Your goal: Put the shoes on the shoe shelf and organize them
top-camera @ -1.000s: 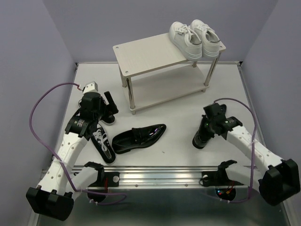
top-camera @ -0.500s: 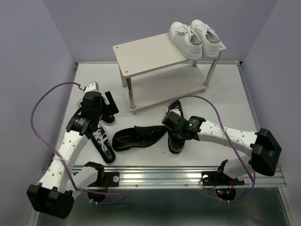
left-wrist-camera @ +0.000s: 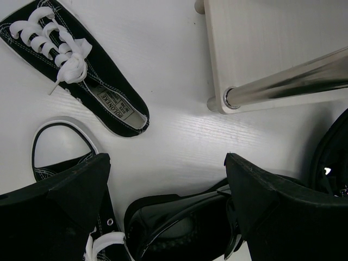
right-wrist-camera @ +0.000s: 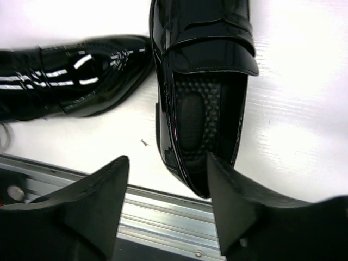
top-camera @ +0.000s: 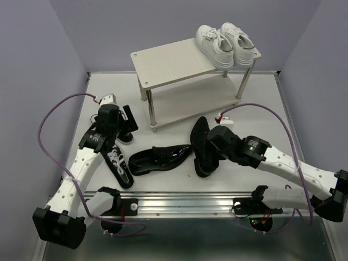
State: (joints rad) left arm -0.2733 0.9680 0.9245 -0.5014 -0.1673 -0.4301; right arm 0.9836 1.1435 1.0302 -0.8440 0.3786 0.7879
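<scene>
The shoe shelf (top-camera: 174,64) stands at the back with the white sneakers (top-camera: 225,43) on the right of its top board. Two glossy black loafers lie on the table in front of it: one (top-camera: 160,159) on its side, the other (top-camera: 200,148) just right of it. My right gripper (top-camera: 209,145) hangs open over that second loafer (right-wrist-camera: 204,81), whose heel lies beside the right finger and touches neither pad. My left gripper (top-camera: 126,120) is open above one black canvas sneaker (left-wrist-camera: 81,76), with the other canvas sneaker (top-camera: 119,167) nearer the rail.
The shelf's lower board (left-wrist-camera: 272,43) and a silver leg (left-wrist-camera: 293,81) lie just right of the left gripper. The metal rail (right-wrist-camera: 163,217) at the table's near edge runs right behind the second loafer's heel. Purple cables loop beside both arms.
My right arm has swung left across the table with the second loafer, set it beside the first one, and opened its jaws. The left arm has barely moved.
</scene>
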